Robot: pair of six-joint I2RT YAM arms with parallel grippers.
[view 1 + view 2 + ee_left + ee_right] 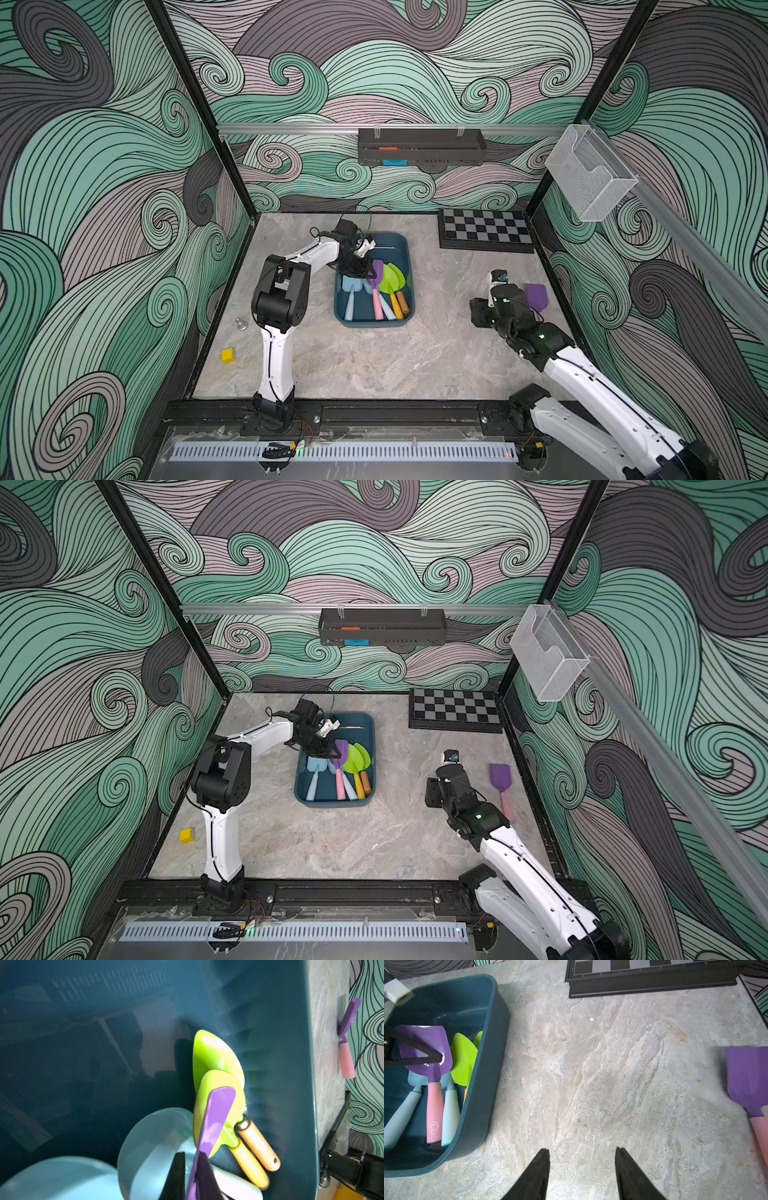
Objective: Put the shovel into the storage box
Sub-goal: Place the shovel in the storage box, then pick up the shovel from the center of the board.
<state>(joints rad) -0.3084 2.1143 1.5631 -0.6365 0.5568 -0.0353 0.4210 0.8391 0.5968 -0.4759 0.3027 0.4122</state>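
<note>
Shovel runs along storage box, blade pointing away, pinched by left claw; right claw spread

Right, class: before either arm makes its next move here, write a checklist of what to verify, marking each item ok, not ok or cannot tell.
1. The purple shovel is inside the storage box: ok, its pink handle lies among the other shovels.
2. The left gripper has let go: not ok, it is shut on the purple blade.
3. The held shovel's handle rests on the box floor: cannot tell.
4. The right gripper is free: ok, open over the bare table, holding nothing.
5. The next shovel is found: ok, a second purple shovel lies on the table outside the box.
</note>
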